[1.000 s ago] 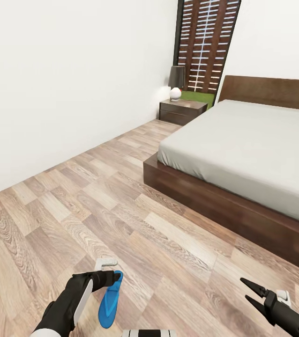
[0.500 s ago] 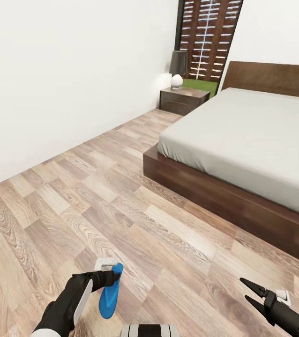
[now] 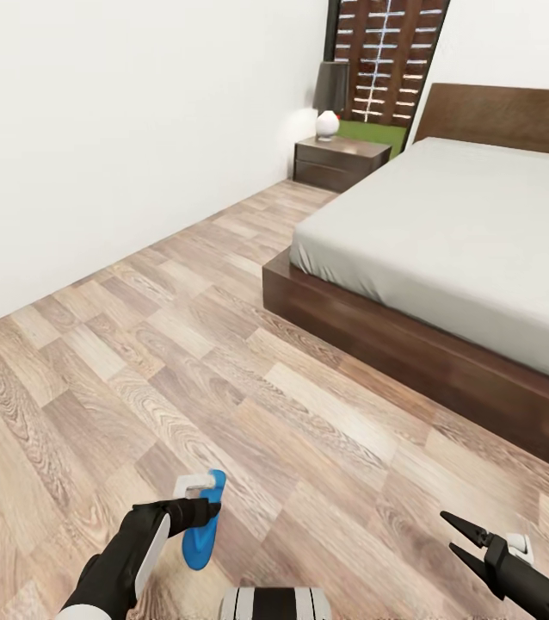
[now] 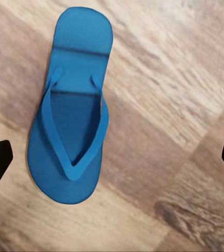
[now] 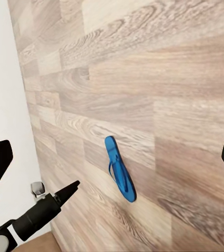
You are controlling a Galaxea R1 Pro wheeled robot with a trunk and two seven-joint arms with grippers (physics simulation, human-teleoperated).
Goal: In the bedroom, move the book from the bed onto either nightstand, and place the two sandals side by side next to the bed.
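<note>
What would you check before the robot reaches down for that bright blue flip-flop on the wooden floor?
1. Bright blue flip-flop lies flat, straps up: ok.
2. Left gripper open: ok, fingertips wide apart in the left wrist view.
3. Left gripper above the flip-flop: ok.
4. Right gripper open and holding nothing: ok.
5. Wooden floor beside the dark brown bed free for placing: ok.
6. Second sandal located: cannot tell.

Left claw [image 3: 210, 510] over blue sandal [image 3: 201, 534]; bed [image 3: 447, 250] well apart.
</note>
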